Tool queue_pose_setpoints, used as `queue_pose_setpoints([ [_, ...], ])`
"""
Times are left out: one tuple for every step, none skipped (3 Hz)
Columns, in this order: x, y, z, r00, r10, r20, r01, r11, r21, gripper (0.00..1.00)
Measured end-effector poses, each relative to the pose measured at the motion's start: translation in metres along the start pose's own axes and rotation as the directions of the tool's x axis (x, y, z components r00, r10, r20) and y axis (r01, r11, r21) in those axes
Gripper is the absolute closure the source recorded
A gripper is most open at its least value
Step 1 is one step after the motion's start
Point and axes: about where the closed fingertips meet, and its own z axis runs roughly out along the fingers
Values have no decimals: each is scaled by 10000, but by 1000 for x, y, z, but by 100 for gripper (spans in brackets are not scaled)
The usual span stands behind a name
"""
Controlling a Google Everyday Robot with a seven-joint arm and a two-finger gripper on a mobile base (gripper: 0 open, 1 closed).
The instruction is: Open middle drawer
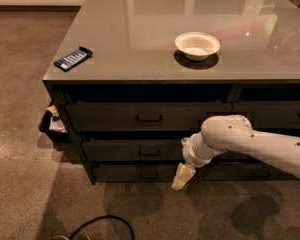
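The middle drawer [125, 150] is a wide dark grey front in the cabinet's left column, closed, with a small rectangular pull handle [149, 153]. A taller drawer front [110, 116] sits above it and a thin one [125, 173] below. My white arm [240, 141] reaches in from the right. The gripper [182, 177] hangs at its end, pointing down, in front of the bottom drawer, to the right of and below the middle drawer's handle. It is not touching the handle.
On the grey tabletop [140, 29] stand a white bowl [197, 45] and a blue packet [73, 58] near the left edge. A black bin [51, 124] with clutter stands on the floor at the cabinet's left. A black cable [102, 226] lies on the floor.
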Motion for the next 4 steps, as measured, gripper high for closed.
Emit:
queue_pose_setpoints([
  [3, -9, 11, 10000, 18, -27, -18, 10000, 8, 0],
  [13, -23, 33, 9999, 154, -30, -154, 9999, 3, 0],
  [25, -36, 55, 9995, 211, 242, -213, 9997, 77, 0],
  [32, -51, 82, 9989, 167, 439, -170, 9998, 77, 0],
])
